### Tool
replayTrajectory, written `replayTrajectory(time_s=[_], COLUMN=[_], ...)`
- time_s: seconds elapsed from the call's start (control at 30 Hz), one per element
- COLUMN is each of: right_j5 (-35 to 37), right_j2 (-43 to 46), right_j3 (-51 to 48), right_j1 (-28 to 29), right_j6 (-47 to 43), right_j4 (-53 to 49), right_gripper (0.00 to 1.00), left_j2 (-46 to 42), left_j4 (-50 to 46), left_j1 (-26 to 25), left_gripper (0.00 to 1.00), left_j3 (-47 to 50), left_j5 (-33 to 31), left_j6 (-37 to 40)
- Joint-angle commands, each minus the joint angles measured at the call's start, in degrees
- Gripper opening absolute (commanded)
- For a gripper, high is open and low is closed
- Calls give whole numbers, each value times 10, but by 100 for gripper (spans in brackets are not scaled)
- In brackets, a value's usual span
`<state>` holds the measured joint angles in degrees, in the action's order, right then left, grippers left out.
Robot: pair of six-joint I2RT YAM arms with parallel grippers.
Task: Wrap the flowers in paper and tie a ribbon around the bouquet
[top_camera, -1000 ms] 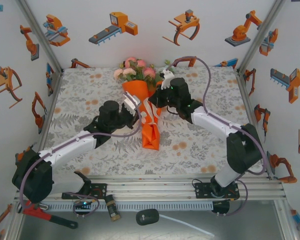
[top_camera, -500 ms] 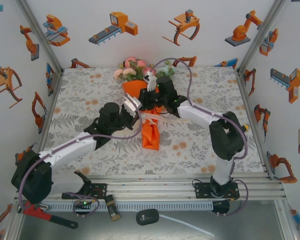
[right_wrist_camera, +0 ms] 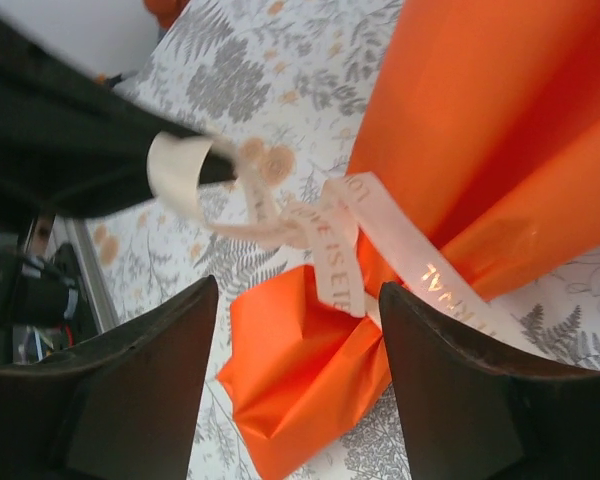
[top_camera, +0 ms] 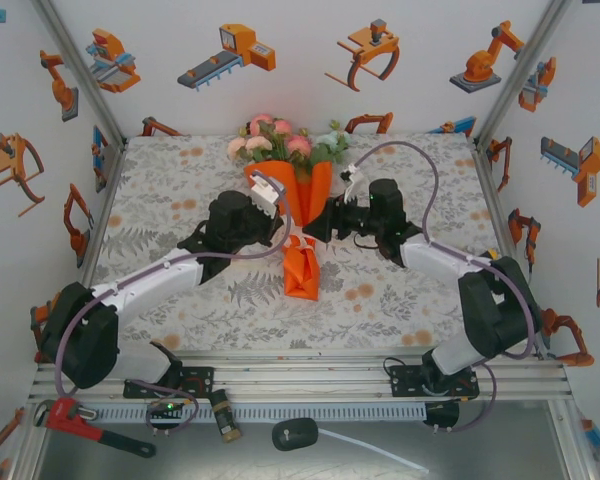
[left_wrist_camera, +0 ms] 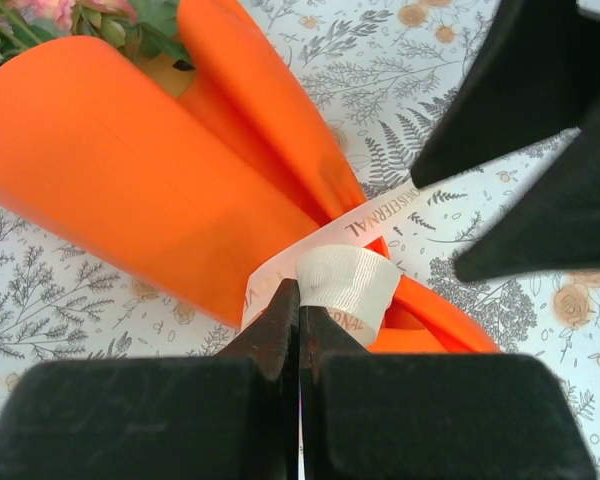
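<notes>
The bouquet (top_camera: 302, 200) lies lengthwise mid-table, with the flowers (top_camera: 275, 140) at its far end. Its orange paper (left_wrist_camera: 130, 170) is pinched at the waist by the cream ribbon (left_wrist_camera: 345, 280), which has printed lettering. My left gripper (left_wrist_camera: 300, 300) is shut on a loop of that ribbon, just left of the waist (top_camera: 282, 224). My right gripper (right_wrist_camera: 298, 288) stands open just right of the waist (top_camera: 316, 228). Nothing lies between its jaws. The knotted ribbon (right_wrist_camera: 340, 240) and the paper's lower end (right_wrist_camera: 300, 380) lie beyond its fingers.
The floral tablecloth (top_camera: 180, 180) covers the table, with white walls close on three sides. An aluminium rail (top_camera: 310, 365) runs along the near edge. Below it lie a red wrench (top_camera: 80, 425) and a black plug with a white cable (top_camera: 295, 433).
My right gripper has opened, let go of the ribbon and drawn back to the right of the bouquet. The left gripper stays shut on the ribbon loop and has shifted slightly.
</notes>
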<state>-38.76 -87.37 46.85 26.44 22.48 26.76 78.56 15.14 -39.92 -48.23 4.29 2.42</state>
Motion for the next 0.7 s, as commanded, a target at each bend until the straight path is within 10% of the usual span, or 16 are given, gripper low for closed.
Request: replayTrajectory(time_s=[0.0, 0.33, 0.67], right_j5=[-47, -67, -67], right_j2=[14, -78, -90], right_j3=[-7, 80, 85], right_j1=[4, 41, 41], right_j6=[-42, 14, 21], right_j4=[115, 157, 159], right_gripper=[64, 60, 19], left_j2=[4, 13, 15], left_j4=[-3, -13, -10], left_j1=[4, 4, 7], left_gripper=[0, 0, 0], left_j3=[-11, -27, -29], left_j5=[3, 15, 16], left_j6=[-24, -24, -24])
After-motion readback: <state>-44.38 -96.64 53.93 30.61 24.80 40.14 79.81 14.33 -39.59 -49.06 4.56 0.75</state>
